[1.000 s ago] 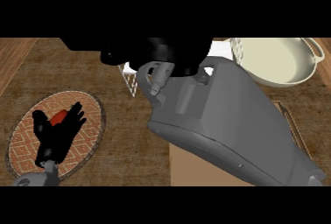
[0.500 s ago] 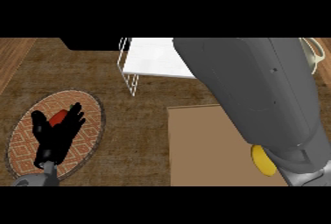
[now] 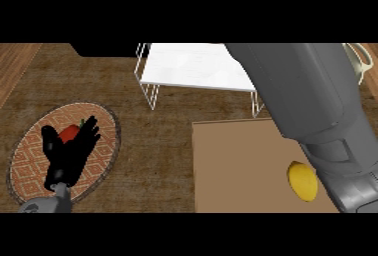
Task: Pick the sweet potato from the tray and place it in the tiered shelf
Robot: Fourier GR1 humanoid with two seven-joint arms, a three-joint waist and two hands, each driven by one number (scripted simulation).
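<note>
Head view shows the right forearm (image 3: 317,115) crossing over the tray (image 3: 236,165); its hand is out of sight, so its state cannot be told. White shelf (image 3: 196,70) stands beyond the tray's far edge. Left hand (image 3: 70,150) rests open over a patterned plate (image 3: 100,160). Sweet potato (image 3: 303,181), possibly half hidden, lies near the tray's right edge, long axis near-to-far; grasp across its width.

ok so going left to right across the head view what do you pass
patterned plate → left hand over a red item → white tiered shelf → yellow item on the brown tray
</note>
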